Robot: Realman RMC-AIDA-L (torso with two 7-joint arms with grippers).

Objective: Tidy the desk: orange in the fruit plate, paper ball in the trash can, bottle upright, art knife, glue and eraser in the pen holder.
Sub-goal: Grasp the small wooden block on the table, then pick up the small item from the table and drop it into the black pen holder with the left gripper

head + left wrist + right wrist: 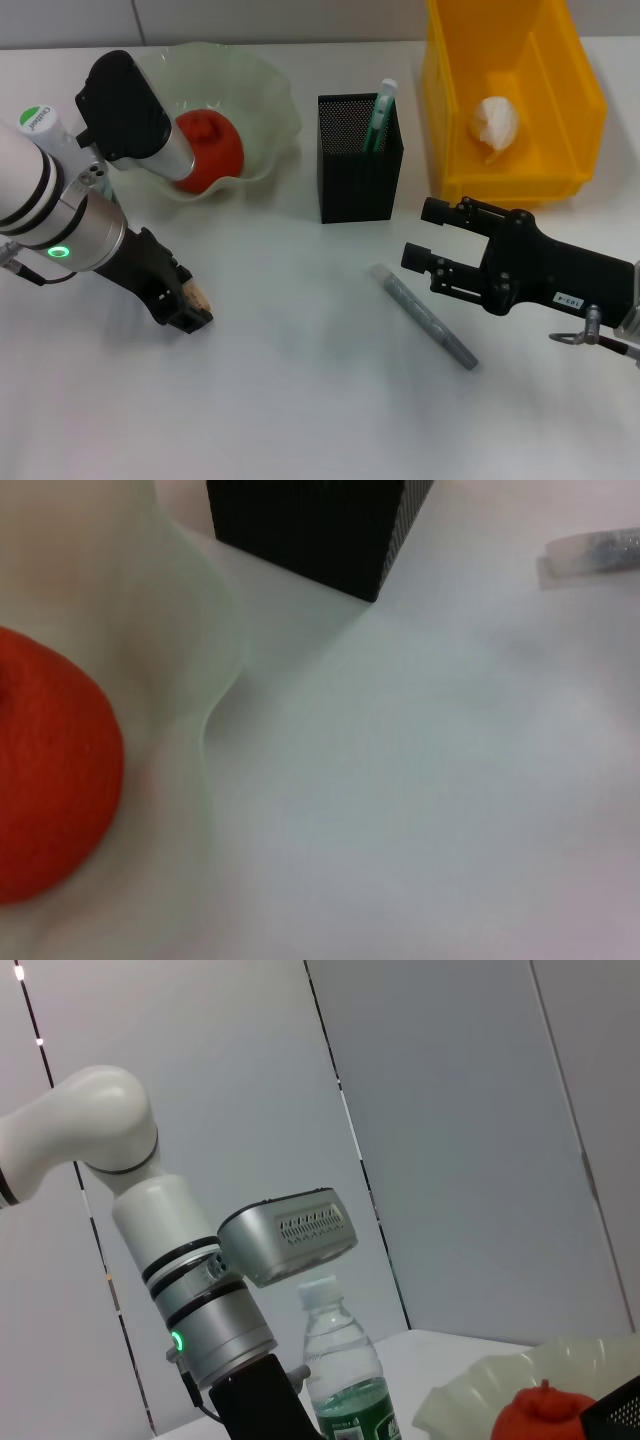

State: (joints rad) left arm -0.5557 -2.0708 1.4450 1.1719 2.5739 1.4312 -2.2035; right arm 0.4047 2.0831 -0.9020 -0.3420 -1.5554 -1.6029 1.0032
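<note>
The orange [210, 150] lies in the pale green fruit plate [262, 95]; it also shows in the left wrist view [50, 780] and the right wrist view [540, 1415]. The paper ball [495, 125] lies in the yellow trash bin [580, 90]. The bottle [38, 120] stands upright at the far left behind my left arm, and shows in the right wrist view [345, 1380]. The black mesh pen holder [360, 170] holds a green-and-white stick [380, 115]. A grey pen-shaped tool [425, 315] lies on the table. My left gripper [190, 305] is low at the table, closing on a small tan eraser [198, 296]. My right gripper [425, 235] is open, just right of the grey tool.
The white table [300, 400] runs wide in front of both arms. The pen holder's corner [330, 530] and the plate's wavy rim [215, 710] lie close to the left wrist camera. A grey wall stands behind the table.
</note>
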